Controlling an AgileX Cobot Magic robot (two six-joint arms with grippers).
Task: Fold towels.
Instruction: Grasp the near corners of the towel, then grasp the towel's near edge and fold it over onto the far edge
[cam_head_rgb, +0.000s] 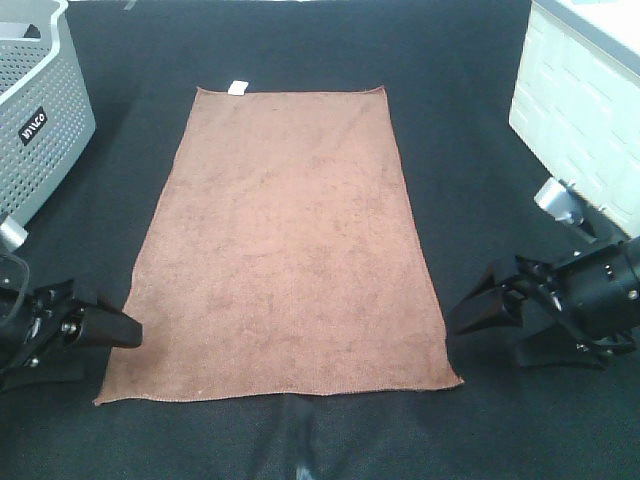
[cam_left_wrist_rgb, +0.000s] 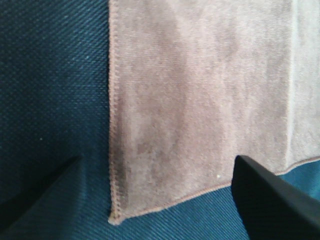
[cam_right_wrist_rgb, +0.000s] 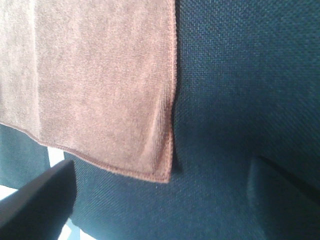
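Observation:
The rust-brown towel (cam_head_rgb: 285, 250) lies spread flat on the black table cover, with its white tag (cam_head_rgb: 237, 87) on the far short edge. My left gripper (cam_head_rgb: 112, 343) is open and empty, just left of the towel's near left corner. In the left wrist view that corner (cam_left_wrist_rgb: 117, 212) lies between the open fingers (cam_left_wrist_rgb: 270, 200) of the gripper (cam_left_wrist_rgb: 157, 167). My right gripper (cam_head_rgb: 487, 335) is open and empty, just right of the near right corner. In the right wrist view that corner (cam_right_wrist_rgb: 165, 175) lies between the open fingers (cam_right_wrist_rgb: 40, 200) of the gripper (cam_right_wrist_rgb: 164, 165).
A grey perforated basket (cam_head_rgb: 40, 110) stands at the back left. A white box (cam_head_rgb: 580, 110) stands at the back right. The black fabric table cover (cam_head_rgb: 460, 150) surrounds the towel on all sides.

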